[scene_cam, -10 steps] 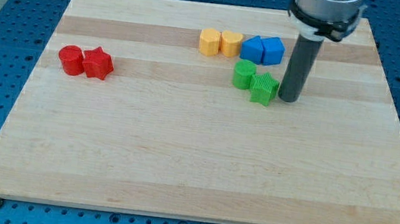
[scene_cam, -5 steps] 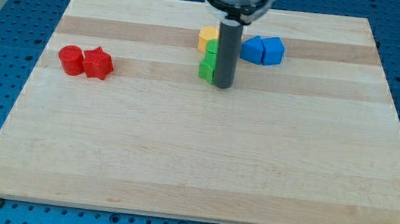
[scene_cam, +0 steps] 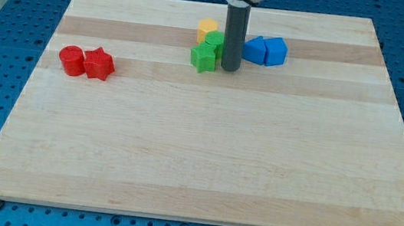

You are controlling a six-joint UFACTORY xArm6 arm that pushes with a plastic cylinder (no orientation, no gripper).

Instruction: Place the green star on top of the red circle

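Note:
The green star (scene_cam: 202, 57) lies on the wooden board (scene_cam: 205, 152) near the top centre. A second green block (scene_cam: 215, 43) sits just above and right of it, touching it. My tip (scene_cam: 229, 69) stands right beside the green star's right side, partly hiding the second green block. The red circle (scene_cam: 72, 60) lies at the view's left, touching a red star (scene_cam: 99, 63) on its right. The green star is far to the right of the red circle.
A yellow block (scene_cam: 208, 29) sits just above the green blocks, partly hidden by them. Two blue blocks (scene_cam: 254, 49) (scene_cam: 275, 51) lie side by side right of my rod. The board's top edge is close behind.
My rod swept left, pushing both green blocks left toward the yellow blocks, then shifted slightly up. The green star now lies left of the rod. The red blocks have not moved.

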